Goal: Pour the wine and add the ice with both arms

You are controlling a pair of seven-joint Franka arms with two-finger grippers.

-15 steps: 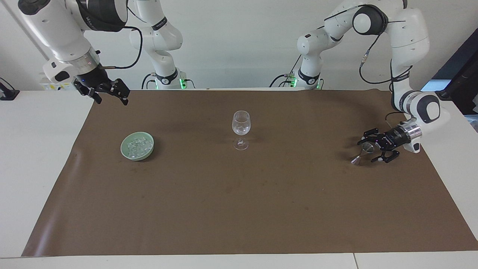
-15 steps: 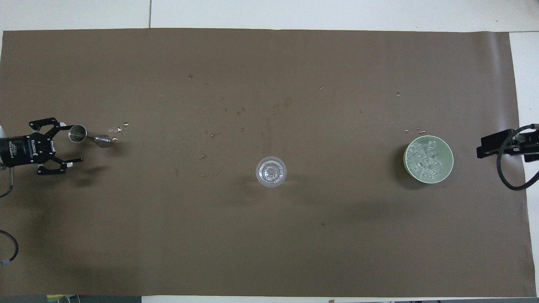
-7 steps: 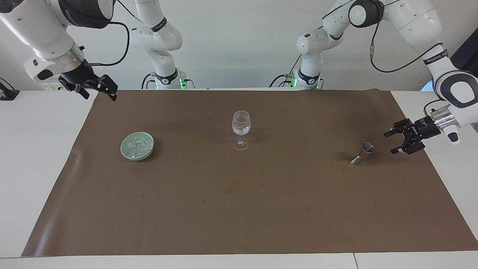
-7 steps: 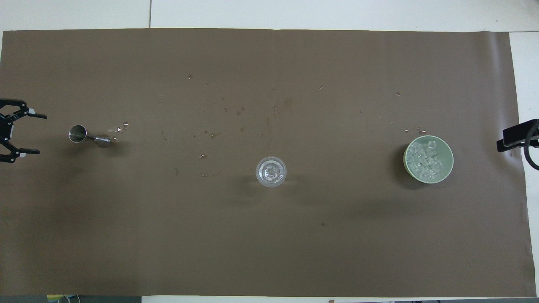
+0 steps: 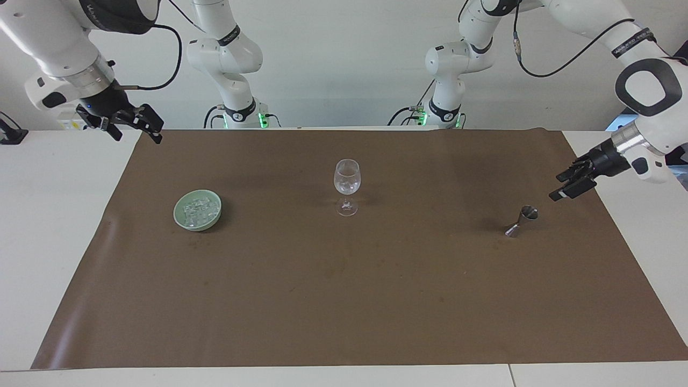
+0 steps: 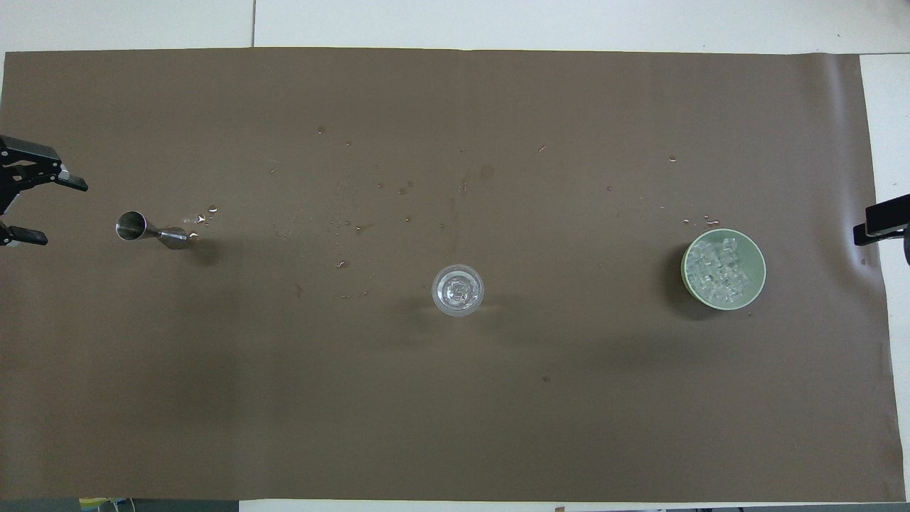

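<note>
- Inspecting the ice (image 5: 197, 209): piled in the green bowl (image 5: 215, 217) toward the right arm's end of the desk (image 5: 322, 301), well apart from the wine glass (image 5: 347, 185) at centre.
- Right claw (image 5: 137, 124): raised near the brown mat's corner; open; judged the nearer arm to the ice.
- Left claw (image 5: 571, 181): released, empty, raised beside the jigger (image 5: 521, 221).

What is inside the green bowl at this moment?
The green bowl holds a pile of clear ice cubes. The cubes cover its bottom, so anything under them cannot be seen.
</note>
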